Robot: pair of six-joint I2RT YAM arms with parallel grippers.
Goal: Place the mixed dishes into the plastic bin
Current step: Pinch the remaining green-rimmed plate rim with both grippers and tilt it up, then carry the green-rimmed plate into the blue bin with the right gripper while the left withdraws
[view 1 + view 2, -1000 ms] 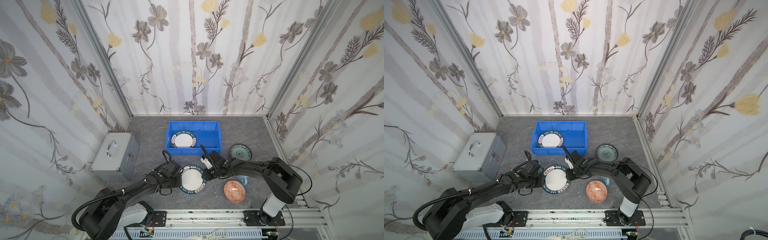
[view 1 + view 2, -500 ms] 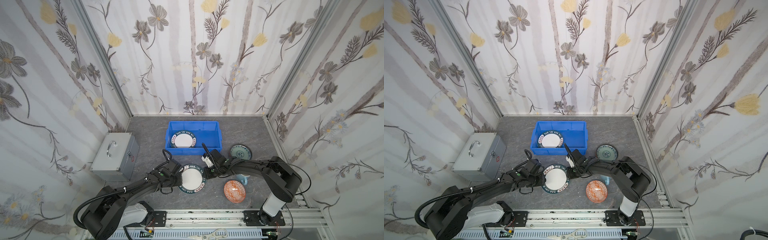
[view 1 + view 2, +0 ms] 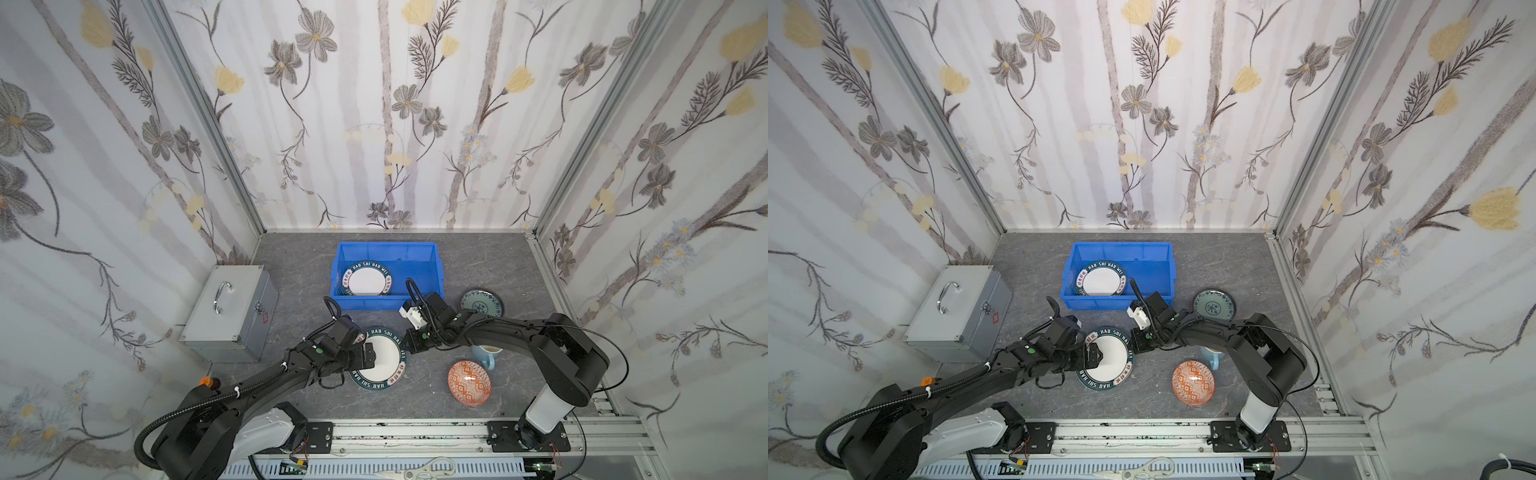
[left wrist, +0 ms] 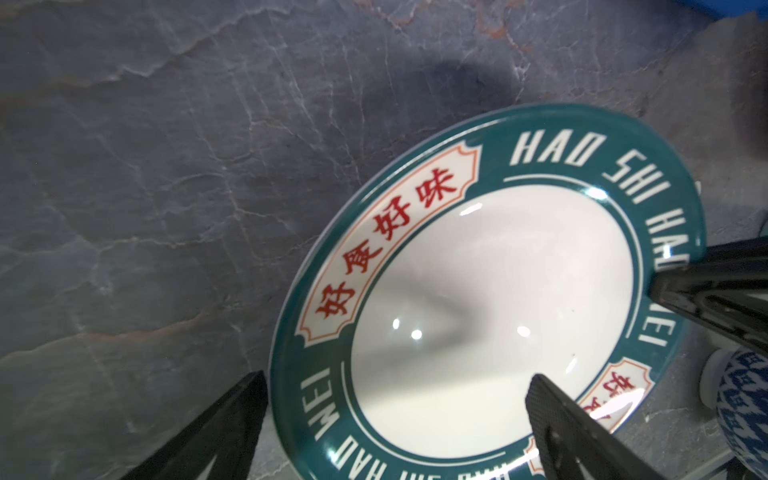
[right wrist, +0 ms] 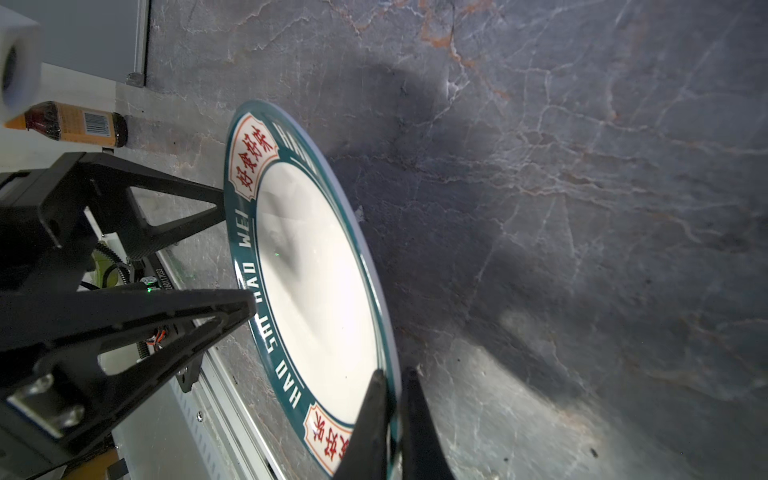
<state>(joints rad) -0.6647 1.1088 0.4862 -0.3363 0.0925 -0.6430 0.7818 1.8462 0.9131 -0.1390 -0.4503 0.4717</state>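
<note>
right claw [image 5: 392,376]: I'm clamped on the lettered plate's [image 3: 386,359] rim
left claw [image 4: 397,376]: apart, gripping nothing
blue bin [image 3: 365,302]: I should lift slow, level, clear its near wall

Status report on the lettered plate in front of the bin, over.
Right gripper shut on rim of lettered plate. Left gripper open, astride the rim opposite. No dish between plate and blue bin.

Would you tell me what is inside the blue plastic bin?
One white plate with a green lettered rim sits in the blue bin, left of centre. The rest of the visible floor is bare; the near wall hides the strip just behind it.
</note>
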